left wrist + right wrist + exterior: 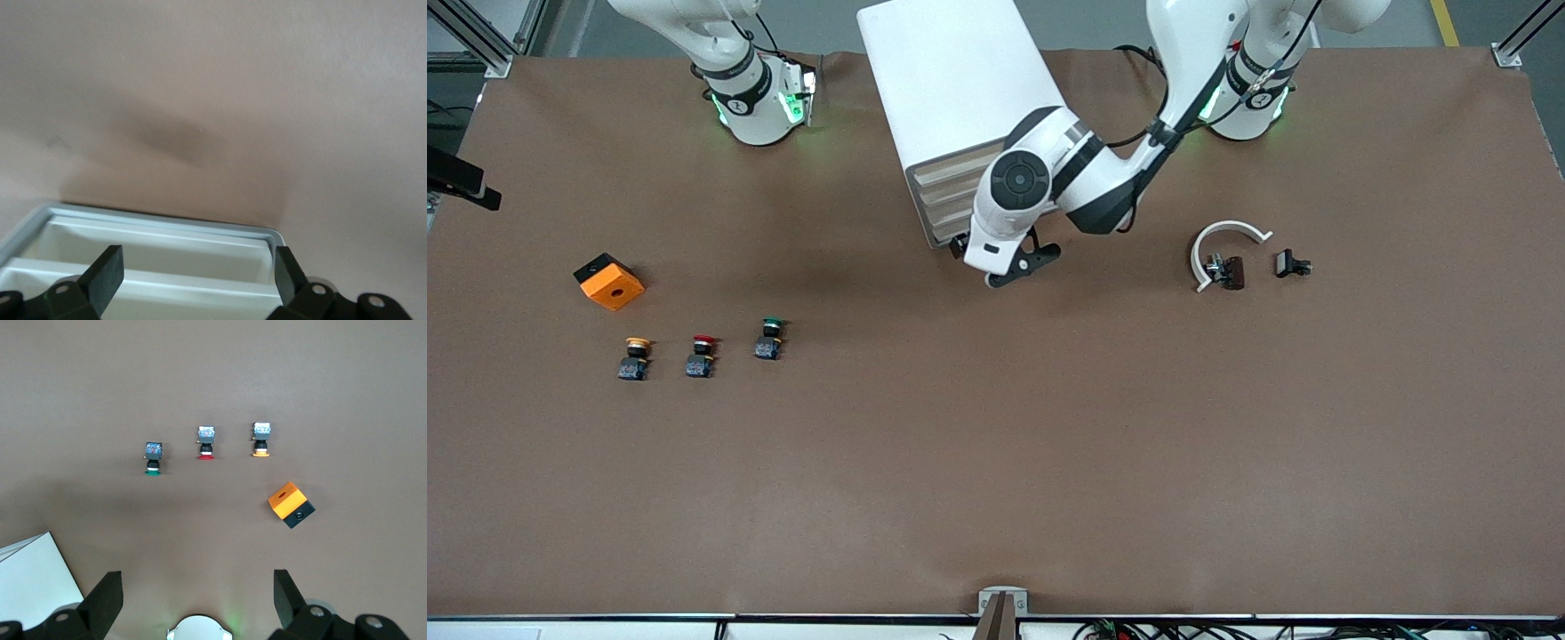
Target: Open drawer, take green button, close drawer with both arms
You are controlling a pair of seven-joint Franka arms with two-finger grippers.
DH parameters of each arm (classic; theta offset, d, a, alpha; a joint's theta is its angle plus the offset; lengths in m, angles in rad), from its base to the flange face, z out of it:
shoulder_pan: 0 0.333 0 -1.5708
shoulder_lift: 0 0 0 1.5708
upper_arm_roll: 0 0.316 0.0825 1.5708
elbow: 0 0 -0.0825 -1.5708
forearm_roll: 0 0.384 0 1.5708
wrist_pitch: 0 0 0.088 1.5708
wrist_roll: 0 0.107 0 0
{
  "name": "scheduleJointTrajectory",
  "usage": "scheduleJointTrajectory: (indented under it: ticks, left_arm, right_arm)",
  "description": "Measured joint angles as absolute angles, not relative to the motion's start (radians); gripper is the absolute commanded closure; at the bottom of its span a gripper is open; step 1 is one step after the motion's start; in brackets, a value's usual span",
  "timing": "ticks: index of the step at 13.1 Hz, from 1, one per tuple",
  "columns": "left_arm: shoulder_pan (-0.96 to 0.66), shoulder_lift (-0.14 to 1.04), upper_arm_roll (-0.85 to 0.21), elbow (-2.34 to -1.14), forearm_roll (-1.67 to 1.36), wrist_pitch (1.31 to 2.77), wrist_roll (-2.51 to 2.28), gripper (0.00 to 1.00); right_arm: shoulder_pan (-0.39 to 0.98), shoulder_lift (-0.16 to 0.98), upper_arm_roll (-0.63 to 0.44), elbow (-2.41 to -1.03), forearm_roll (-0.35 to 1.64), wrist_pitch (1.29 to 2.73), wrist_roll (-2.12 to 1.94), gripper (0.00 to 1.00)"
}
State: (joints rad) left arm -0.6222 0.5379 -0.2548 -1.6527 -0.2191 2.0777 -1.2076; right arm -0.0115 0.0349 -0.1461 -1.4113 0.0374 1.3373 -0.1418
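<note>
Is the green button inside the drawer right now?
No, the green button stands on the bare table, beside the red button and apart from the drawer unit.

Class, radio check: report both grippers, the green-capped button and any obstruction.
Left gripper open at white drawer cabinet front. Right gripper open, waiting. Green-capped push button on table, untouched. Nothing blocking.

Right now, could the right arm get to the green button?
Probably yes. The green button stands in the open at the right arm's end of the table, with bare table around it. The right gripper hangs above with open fingers, nothing between.
</note>
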Motion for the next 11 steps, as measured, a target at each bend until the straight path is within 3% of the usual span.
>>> scheduleJointTrajectory:
  ticks: [6, 11]
  left_arm:
    - [-0.403, 0.434, -0.248, -1.653, -0.214, 1.941, -1.0, 0.0]
    - [-0.263, 0.357, -0.247, -1.68, -0.061, 1.927, -0.933, 0.0]
  right_arm:
    - [-0.017, -0.046, -0.136, -1.523, 0.023, 1.442, -0.176, 0.0]
    - [-0.022, -0.063, -0.104, -1.547, -0.005, 1.47, -0.186, 0.0]
